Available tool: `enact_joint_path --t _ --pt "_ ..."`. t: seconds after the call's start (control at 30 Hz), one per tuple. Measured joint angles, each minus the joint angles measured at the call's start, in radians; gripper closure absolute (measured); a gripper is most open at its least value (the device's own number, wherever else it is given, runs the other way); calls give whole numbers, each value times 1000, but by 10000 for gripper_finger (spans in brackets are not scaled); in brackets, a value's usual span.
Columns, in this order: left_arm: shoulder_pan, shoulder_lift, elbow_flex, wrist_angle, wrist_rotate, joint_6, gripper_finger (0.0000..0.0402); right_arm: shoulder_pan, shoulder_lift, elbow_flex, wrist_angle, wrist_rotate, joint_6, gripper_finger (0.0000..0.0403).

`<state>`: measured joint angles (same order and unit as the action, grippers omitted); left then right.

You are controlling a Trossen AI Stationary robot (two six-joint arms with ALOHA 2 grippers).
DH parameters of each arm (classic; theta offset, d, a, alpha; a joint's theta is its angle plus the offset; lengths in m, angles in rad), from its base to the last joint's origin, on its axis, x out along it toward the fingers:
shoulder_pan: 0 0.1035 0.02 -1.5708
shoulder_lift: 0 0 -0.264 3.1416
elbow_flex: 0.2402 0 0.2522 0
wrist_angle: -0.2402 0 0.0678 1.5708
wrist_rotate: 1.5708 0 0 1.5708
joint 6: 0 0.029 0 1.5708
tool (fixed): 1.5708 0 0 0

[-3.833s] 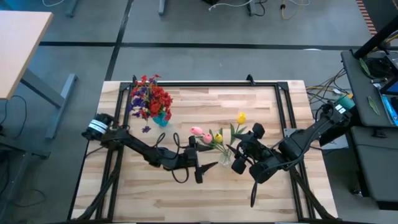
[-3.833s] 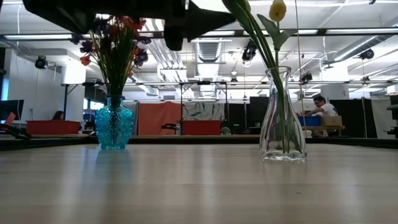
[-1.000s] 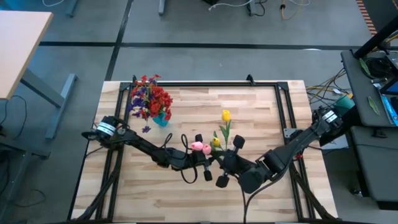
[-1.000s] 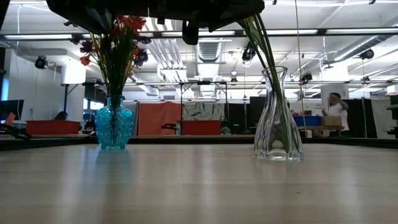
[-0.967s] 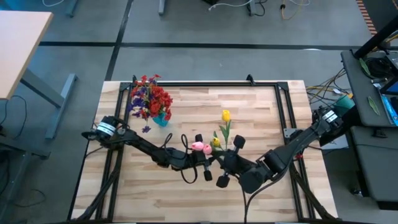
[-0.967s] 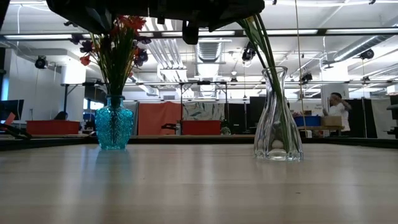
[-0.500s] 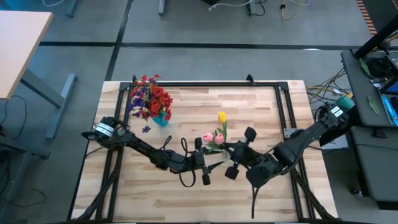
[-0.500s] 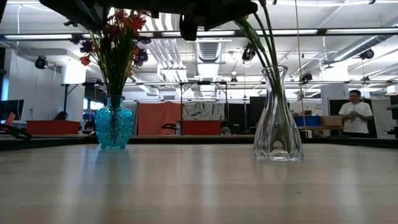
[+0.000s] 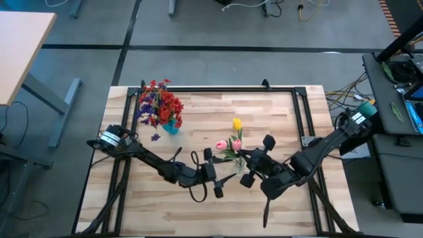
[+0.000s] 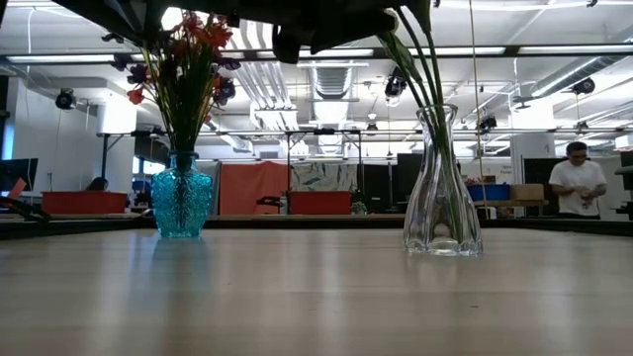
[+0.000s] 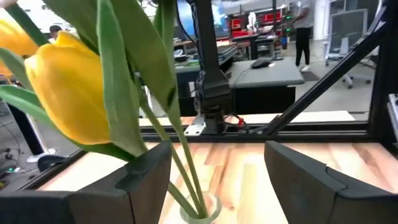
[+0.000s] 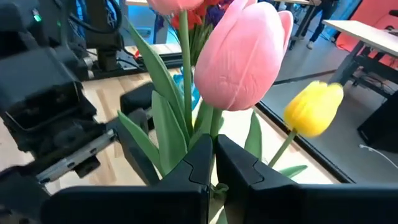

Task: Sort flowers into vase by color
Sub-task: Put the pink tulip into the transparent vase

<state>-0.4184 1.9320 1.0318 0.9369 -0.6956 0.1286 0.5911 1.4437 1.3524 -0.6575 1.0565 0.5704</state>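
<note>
Now tulip stems above right tool

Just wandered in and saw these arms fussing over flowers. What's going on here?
Two robot arms are arranging artificial flowers in vases. A blue vase at the table's back left already holds red and purple flowers. Near the middle, a clear vase holds pink tulips and a yellow tulip. The left pincer stands open beside those stems; the right pincer is shut, right at a pink tulip's stem.
</note>
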Motion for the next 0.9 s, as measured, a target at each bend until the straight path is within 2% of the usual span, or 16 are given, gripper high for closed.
enact_joint_path --t 0.4,0.9 --pt "-13 0 0 -4 -3 1 161 0 1 -137 34 16 75 390" --pt "-16 0 0 -17 -29 2 161 0 2 -142 49 21 69 390"
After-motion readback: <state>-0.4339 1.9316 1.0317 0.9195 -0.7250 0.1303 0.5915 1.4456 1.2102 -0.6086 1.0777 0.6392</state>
